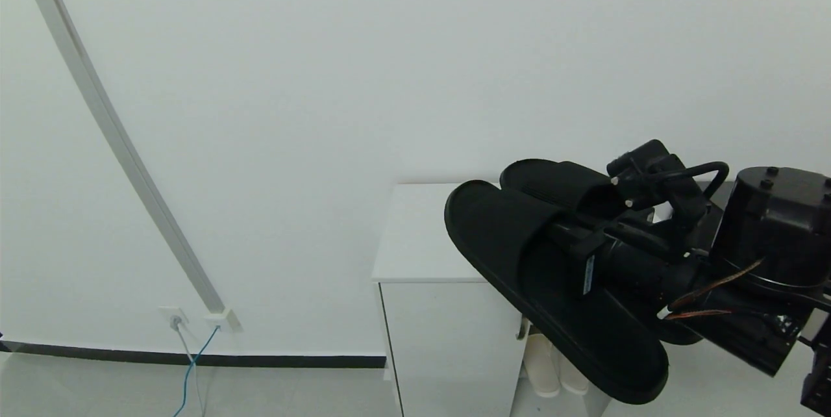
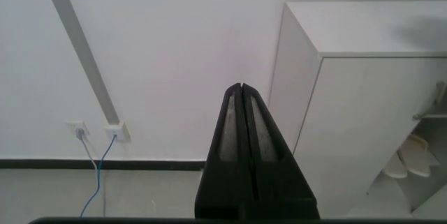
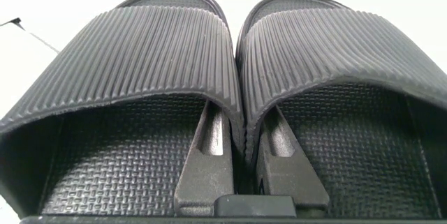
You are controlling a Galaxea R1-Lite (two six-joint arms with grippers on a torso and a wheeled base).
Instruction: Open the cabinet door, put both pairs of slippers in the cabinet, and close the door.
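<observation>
My right gripper (image 1: 574, 225) is shut on a pair of black slippers (image 1: 539, 267), held in the air in front of the white cabinet (image 1: 422, 235) at about the height of its top. In the right wrist view one finger sits inside each slipper (image 3: 150, 77), pinching the two inner straps together. A pair of white slippers (image 1: 552, 365) stands inside the cabinet on the lower right, also seen in the left wrist view as white slippers (image 2: 412, 158). My left gripper (image 2: 242, 91) is shut on nothing, left of the cabinet (image 2: 363, 105).
A white wall is behind the cabinet. A slanted cable duct (image 1: 123, 144) runs down it to wall sockets (image 1: 172, 317) with a blue cable (image 1: 195, 358) hanging to the floor.
</observation>
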